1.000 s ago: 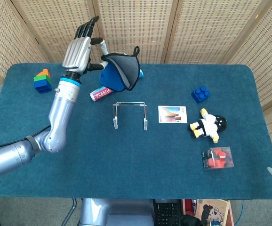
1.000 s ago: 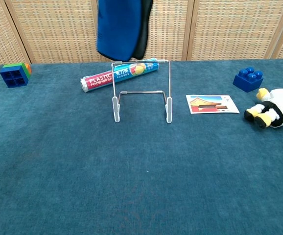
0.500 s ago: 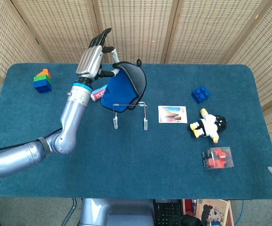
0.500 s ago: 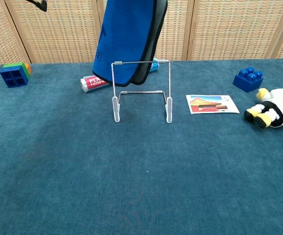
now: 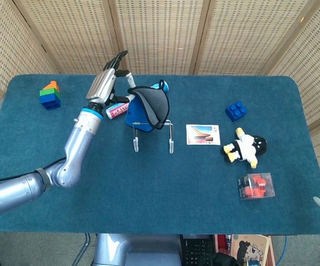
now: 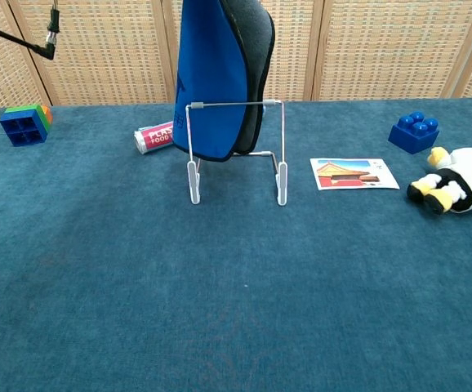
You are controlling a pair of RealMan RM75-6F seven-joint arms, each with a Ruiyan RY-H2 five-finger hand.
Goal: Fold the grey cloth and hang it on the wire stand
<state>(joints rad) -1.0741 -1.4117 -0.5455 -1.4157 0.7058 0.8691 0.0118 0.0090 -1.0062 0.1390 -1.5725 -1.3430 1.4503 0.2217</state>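
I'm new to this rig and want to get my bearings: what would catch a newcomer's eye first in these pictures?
First, the folded cloth, blue on one face and grey on the other, hanging from the robot's silver left hand behind the top bar of the thin wire stand at mid-table. Next, the black-and-white plush toy lying at the right, with a dark blue building brick behind it. At the far left corner sits a multicoloured brick stack.

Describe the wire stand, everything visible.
The wire stand is thin bare metal: a top bar, a lower crossbar, two pale-capped feet on the blue table. It stands upright, left of the postcard. The folded cloth, blue with a grey face, hangs behind its top bar; whether they touch is unclear.
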